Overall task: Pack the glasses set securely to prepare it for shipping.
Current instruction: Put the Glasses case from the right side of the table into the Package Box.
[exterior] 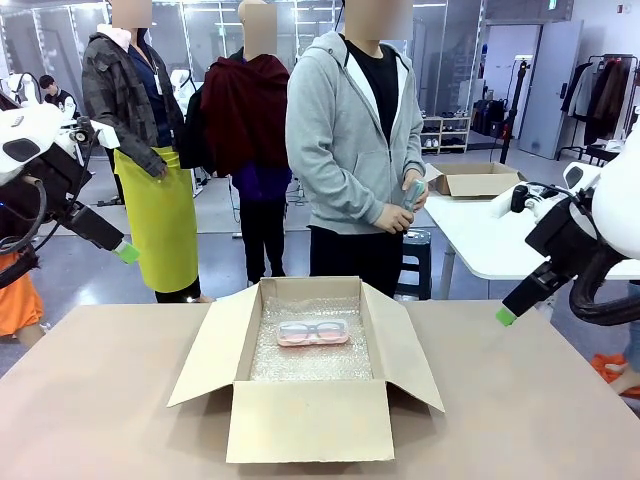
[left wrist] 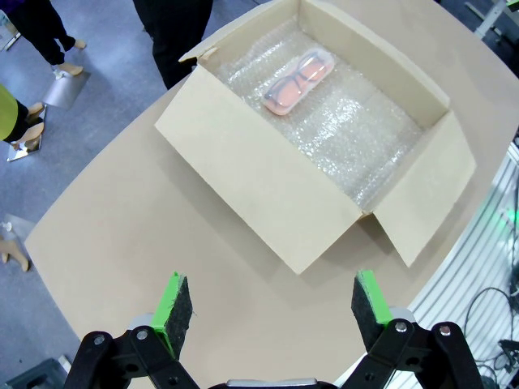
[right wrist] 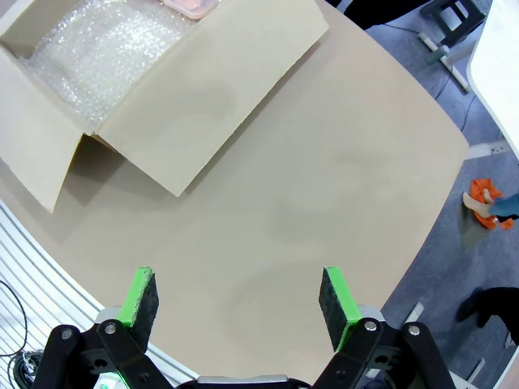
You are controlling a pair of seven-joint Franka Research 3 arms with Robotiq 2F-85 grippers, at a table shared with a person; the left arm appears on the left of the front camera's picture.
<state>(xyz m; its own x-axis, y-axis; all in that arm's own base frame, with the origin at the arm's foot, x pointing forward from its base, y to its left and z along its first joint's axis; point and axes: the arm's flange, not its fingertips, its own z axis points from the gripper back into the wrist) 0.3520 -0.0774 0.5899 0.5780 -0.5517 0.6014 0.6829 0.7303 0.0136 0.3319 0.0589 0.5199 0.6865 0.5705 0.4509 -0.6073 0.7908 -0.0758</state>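
High off the tabletop's left side, the left hand (left wrist: 269, 285) hangs with its pads wide apart and nothing between them. The right hand (right wrist: 238, 279) mirrors it over the right side, fingers spread and empty. Between and below them the tabletop (exterior: 100, 400) carries an open box (exterior: 310, 425), flaps folded outward, its floor lined with bubble wrap (exterior: 312, 365). On that wrap, toward the far wall, the pink case (exterior: 313, 334) lies flat with its long side across the box, spectacles showing through its top. Beyond the box a person (exterior: 350, 130) stands at the far edge, holding what looks like the mint case (exterior: 411, 190) at waist height, well apart from the box.

Half the set is in, then, and the step in hand is likely getting the mint case down beside the pink one. To do that well, whichever hand takes it should grip across the short width, near the middle, so it hangs level. The descent should come inside the walls, clear of the flaps. The case belongs on the bare wrap at the near side, parallel to the pink case and just beside it, not on top. Release should wait until it rests flat. The flaps stand wide, so closing them will probably want both hands.
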